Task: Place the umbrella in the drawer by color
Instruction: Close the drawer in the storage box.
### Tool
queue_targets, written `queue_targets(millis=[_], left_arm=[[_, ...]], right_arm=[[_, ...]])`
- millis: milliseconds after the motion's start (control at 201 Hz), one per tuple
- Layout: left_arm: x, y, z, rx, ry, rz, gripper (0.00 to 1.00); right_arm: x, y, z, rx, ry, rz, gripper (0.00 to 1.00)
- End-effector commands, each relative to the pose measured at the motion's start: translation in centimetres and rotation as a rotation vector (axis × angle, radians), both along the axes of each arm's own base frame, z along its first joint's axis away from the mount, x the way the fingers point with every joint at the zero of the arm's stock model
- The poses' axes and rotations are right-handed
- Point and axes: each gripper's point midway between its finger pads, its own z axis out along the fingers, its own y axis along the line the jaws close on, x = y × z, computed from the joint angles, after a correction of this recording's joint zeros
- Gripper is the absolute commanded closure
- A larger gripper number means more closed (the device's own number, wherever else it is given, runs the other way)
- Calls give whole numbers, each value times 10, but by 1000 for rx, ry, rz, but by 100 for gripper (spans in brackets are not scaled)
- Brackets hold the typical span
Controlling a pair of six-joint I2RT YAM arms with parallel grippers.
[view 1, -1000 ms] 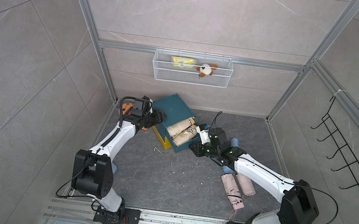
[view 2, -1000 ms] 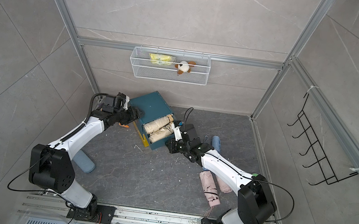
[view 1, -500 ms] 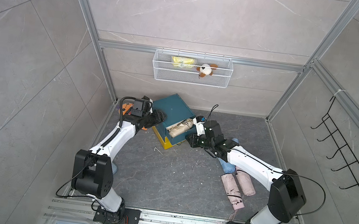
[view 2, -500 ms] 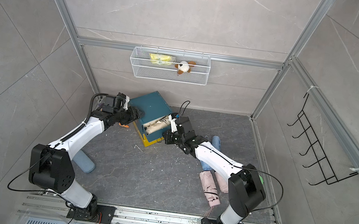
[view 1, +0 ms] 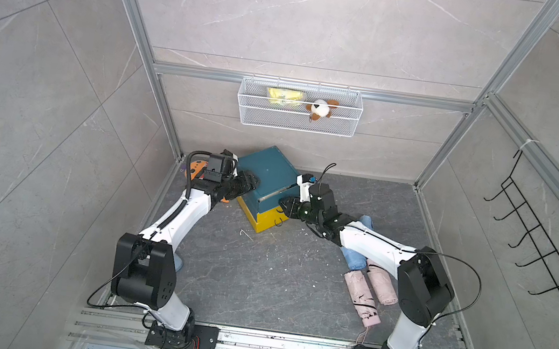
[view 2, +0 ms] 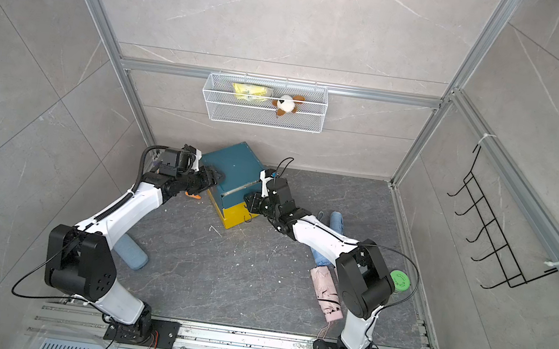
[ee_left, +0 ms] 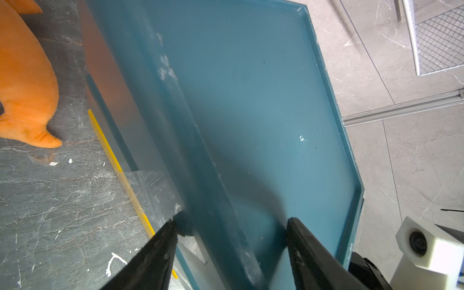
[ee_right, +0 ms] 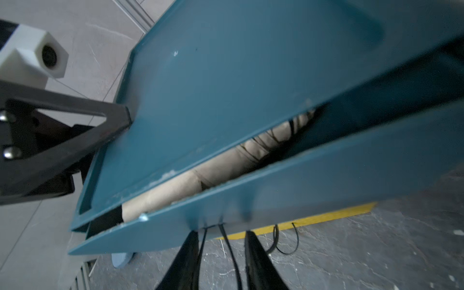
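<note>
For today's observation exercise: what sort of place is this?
Probably a robot test cell: left arm and right arm bolted to a rail, inside an aluminium frame with tiled walls.

Both top views look steeply down over the whole floor (view 1: 258,271); both wrist views closely face the cabinet (ee_left: 251,100).

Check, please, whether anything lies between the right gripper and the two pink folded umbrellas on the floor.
Yes: a light blue folded umbrella lies between the right gripper and the pink folded umbrellas.
</note>
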Motion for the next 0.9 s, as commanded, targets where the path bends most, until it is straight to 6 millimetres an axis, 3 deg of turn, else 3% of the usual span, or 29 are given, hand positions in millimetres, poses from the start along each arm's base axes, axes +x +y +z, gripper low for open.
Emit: queue_targets(millis=[0,299,597,746,891], left_arm=[[-17,-5,-42,24,133,-28,29],[-19,-6,-40,26,130,-29,28],[-20,-4,-38,36,126,-26,27],[-19,-4,-38,38,127,-25,26],[-18,-5,-39,35,128,-27,26]], right_arm=[[22,7,35,99,-72,-62,63],[28,11,30,117,-44,-75,56],[-3,-18,31,84,-56,-86,41],[-19,-33,20,64,-42,-99,34],[-19,-39,-2,56,0,-107,33]])
